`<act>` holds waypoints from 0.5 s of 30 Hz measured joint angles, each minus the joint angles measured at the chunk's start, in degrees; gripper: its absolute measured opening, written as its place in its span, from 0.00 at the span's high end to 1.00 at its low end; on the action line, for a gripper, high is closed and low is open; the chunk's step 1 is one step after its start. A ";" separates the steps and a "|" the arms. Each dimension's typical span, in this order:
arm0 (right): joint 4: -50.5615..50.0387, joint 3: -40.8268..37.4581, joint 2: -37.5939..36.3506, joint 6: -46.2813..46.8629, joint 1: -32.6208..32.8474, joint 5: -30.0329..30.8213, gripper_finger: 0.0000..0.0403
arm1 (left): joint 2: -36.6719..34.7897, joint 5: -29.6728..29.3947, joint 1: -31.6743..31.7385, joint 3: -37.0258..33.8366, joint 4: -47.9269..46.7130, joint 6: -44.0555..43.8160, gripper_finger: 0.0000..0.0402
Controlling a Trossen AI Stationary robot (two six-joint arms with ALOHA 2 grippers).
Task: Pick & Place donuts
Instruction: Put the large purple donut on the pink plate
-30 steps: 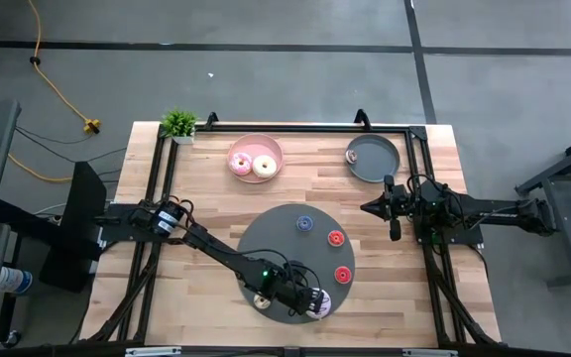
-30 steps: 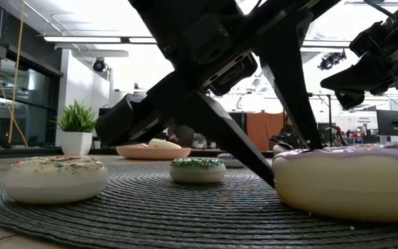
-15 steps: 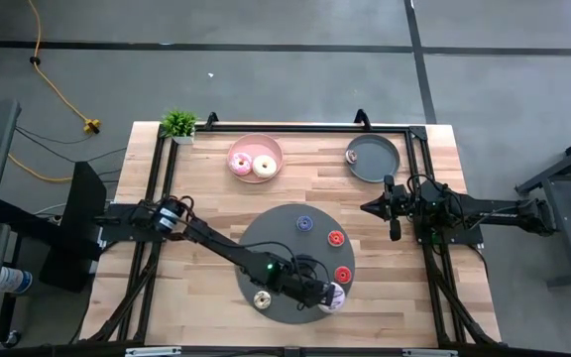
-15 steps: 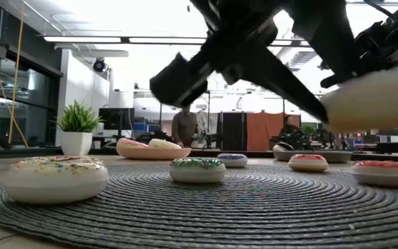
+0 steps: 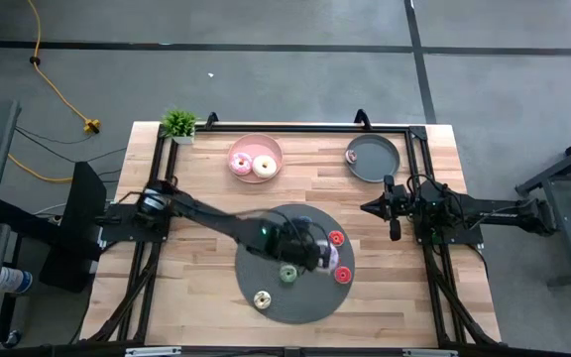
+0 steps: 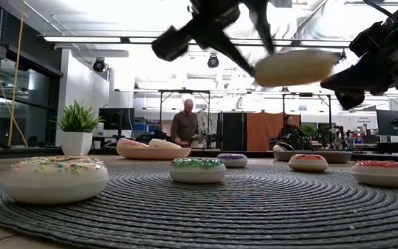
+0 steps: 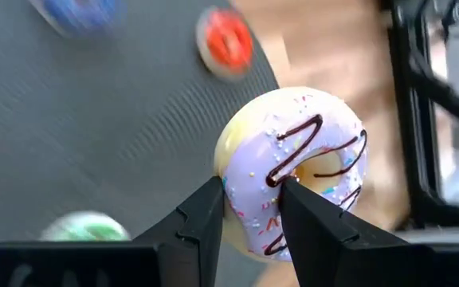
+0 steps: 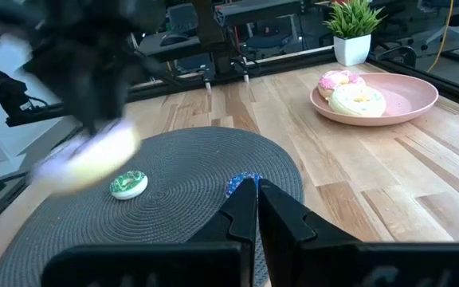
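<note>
My left tool [image 7: 249, 211] pinches the purple-frosted donut [image 7: 293, 171] across its ring wall, one finger through the hole; it seems light, rigid, maybe slippery.

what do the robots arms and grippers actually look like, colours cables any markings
Both arms are dark, near-black jointed links. The left arm carries a small green light near its wrist and cabling at its base. The right arm has bundled cables by its wrist. The left gripper has two flat, black, wedge-shaped fingers; the right gripper looks alike.
</note>
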 joint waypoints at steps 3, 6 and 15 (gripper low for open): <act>-0.02 -0.01 -0.09 0.00 0.00 0.00 0.98 | -4.01 -2.07 2.79 -1.93 -3.79 2.60 0.71; -0.04 -0.01 -0.05 0.00 0.00 0.00 0.98 | -8.06 -3.45 6.24 -4.93 -6.03 5.15 0.71; 0.01 0.00 0.02 0.00 -0.02 0.00 0.99 | -18.51 -3.48 19.33 -16.89 -5.67 14.64 0.71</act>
